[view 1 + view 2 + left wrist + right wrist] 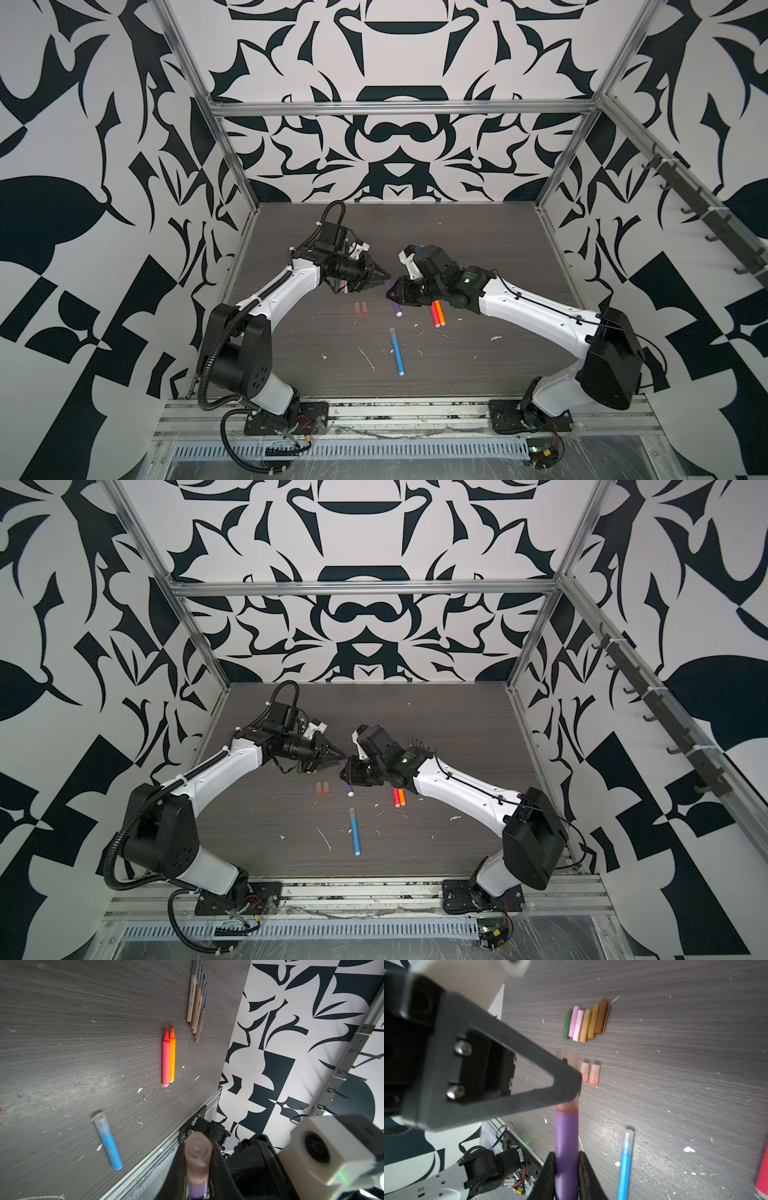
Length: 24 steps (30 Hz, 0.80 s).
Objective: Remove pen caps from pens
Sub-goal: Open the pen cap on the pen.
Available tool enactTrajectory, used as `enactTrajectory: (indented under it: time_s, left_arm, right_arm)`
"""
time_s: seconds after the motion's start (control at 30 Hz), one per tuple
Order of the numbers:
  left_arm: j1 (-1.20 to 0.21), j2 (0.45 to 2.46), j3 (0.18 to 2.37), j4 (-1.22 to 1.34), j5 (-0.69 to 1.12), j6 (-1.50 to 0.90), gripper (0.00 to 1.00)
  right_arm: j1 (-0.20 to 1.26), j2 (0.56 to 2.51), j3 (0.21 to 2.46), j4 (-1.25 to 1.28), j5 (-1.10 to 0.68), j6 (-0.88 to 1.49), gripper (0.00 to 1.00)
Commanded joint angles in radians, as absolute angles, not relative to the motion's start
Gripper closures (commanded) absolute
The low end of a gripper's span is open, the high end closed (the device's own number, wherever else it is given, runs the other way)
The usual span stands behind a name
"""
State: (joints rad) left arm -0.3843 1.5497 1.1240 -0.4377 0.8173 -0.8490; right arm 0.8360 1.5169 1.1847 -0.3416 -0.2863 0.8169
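The right gripper (566, 1157) is clamped on the barrel of the purple pen (566, 1132). The left gripper (383, 277), tip to tip with it, is closed on that pen's translucent cap (198, 1155), which is still seated. Just base-ward of the left gripper lie two loose caps (361, 308). Beside the right gripper are the uncapped orange and pink-red pens (437, 313). The capped blue pen (397, 351) lies farther toward the bases. Along its back edge the table is bare.
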Motion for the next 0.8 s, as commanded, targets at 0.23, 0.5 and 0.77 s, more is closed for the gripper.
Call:
enactTrajectory:
  time_s: [0.23,0.5,0.77]
  left_arm:
    - [-0.387,1.548,1.170,-0.439,0.833,-0.856,1.00]
    - [-0.388,1.546,1.172,-0.439,0.836,-0.860,1.00]
    - [-0.388,1.534,1.162,-0.439,0.834,-0.862,1.00]
  right_arm:
    - [0.833,1.520,1.194,-0.324,-0.338,0.818,0.89]
    - [0.833,1.520,1.193,-0.329,-0.331,0.819,0.82]
    - [0.833,1.531,1.202,-0.326,-0.328,0.818,0.65]
